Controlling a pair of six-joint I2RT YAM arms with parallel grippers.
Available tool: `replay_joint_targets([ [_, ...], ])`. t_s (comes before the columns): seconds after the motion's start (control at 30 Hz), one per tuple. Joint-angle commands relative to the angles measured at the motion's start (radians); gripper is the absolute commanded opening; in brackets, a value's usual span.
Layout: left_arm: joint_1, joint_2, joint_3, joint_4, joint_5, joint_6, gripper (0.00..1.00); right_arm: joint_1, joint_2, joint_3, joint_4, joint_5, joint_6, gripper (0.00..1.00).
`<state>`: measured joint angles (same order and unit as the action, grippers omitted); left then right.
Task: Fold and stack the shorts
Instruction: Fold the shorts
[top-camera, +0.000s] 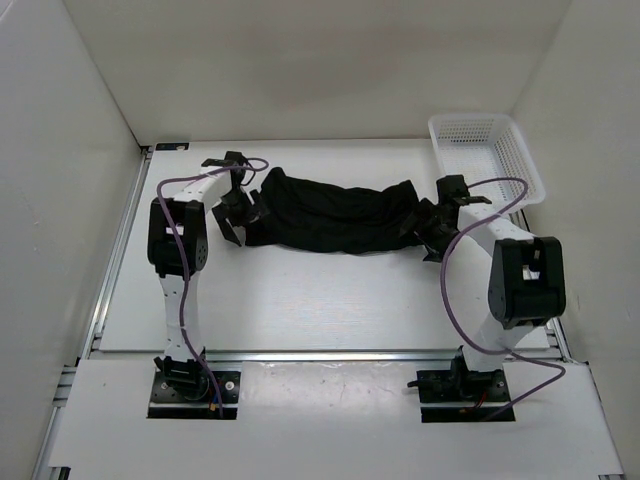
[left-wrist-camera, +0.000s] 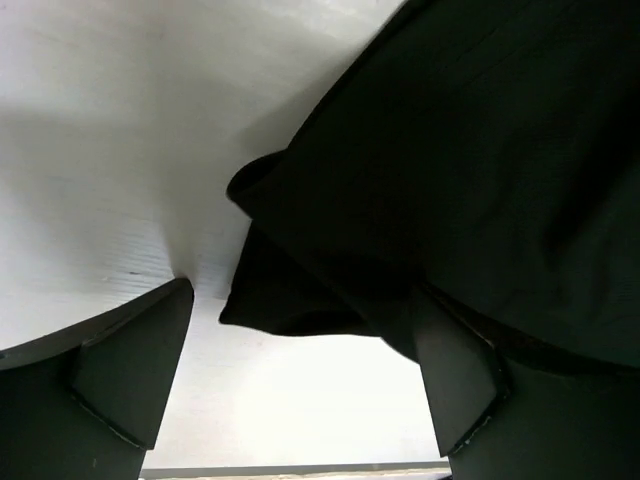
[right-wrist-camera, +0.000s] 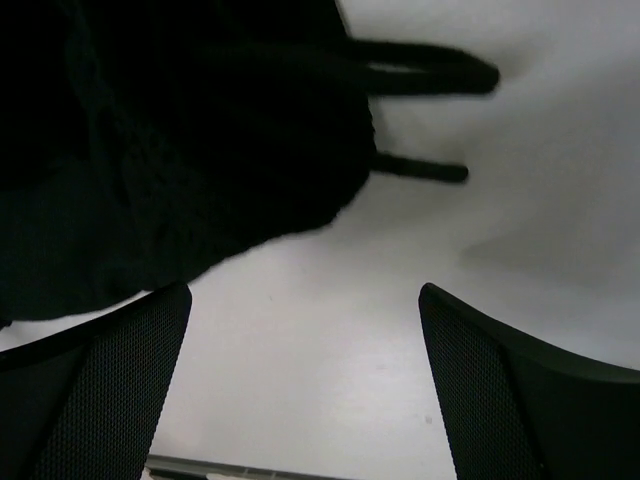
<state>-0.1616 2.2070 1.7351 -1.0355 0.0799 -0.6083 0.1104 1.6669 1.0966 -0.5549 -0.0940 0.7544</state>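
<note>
We see the shorts (top-camera: 330, 212) bunched in a long strip mid-table, white basket (top-camera: 527, 160) at their 2 o'clock. Left gripper (top-camera: 244, 210) at their 9 o'clock end: spread wide, fabric corner between fingers, unpinched. Right gripper (top-camera: 427, 224) at 3 o'clock end: wide, holding nothing, drawstring loop (right-wrist-camera: 420, 65) nearby.

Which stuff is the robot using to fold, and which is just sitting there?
For the job: the shorts, left gripper, right gripper.
Just sitting there: white basket, far right, apart from the shorts.
</note>
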Motion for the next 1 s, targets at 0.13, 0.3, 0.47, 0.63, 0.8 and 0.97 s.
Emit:
replay_joint_targets([
  [0.13, -0.003, 0.042, 0.049, 0.051, 0.046, -0.03, 0.59, -0.003, 0.123, 0.068, 0.18, -0.016, 0.049, 0.93],
  [0.3, -0.003, 0.062, 0.049, 0.051, 0.035, -0.03, 0.1, 0.006, 0.154, 0.065, 0.236, 0.082, 0.082, 0.62],
  [0.47, 0.059, 0.001, 0.04, 0.022, 0.001, -0.01, 0.1, 0.027, 0.117, 0.046, 0.23, 0.146, 0.117, 0.01],
  [0.63, 0.106, -0.046, 0.167, -0.043, 0.001, 0.01, 0.1, 0.063, 0.065, 0.156, 0.165, 0.171, 0.096, 0.01],
  [0.8, 0.171, -0.125, 0.299, -0.107, 0.04, 0.022, 0.1, 0.063, 0.022, 0.267, 0.073, 0.152, 0.063, 0.01],
  [0.97, 0.194, -0.272, 0.216, -0.098, 0.069, 0.031, 0.1, 0.074, -0.105, 0.241, 0.033, 0.143, 0.045, 0.01],
])
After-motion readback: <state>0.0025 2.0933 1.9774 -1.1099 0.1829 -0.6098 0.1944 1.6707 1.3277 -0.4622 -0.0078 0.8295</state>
